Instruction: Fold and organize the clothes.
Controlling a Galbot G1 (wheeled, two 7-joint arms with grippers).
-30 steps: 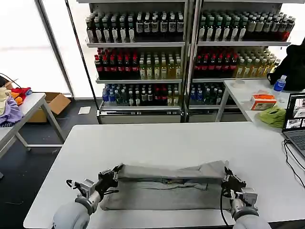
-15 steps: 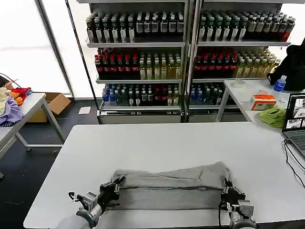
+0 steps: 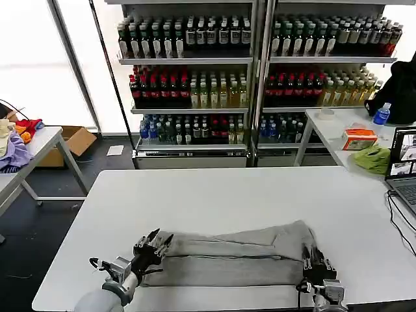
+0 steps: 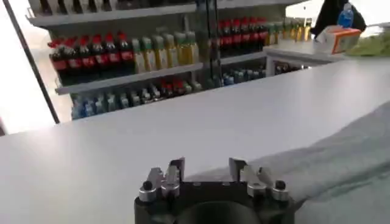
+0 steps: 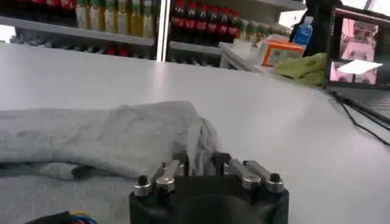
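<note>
A grey T-shirt lies folded into a long band across the near part of the white table. My left gripper sits at the band's left end, open, with its fingers spread astride the cloth edge. In the left wrist view the left gripper has the shirt's end between its fingers. My right gripper rests at the band's right end, open. In the right wrist view the right gripper has the bunched end of the shirt between its fingers.
A side table at the right carries a lime-green cloth, an orange box and a laptop, with a cable trailing onto my table. Bottle shelves stand behind. Coloured fabrics lie on a table at the left.
Both grippers brought the shirt's far edge toward the near edge, laying it over as a fold. They then let go, and the left fingers now stand spread around the cloth's end.
</note>
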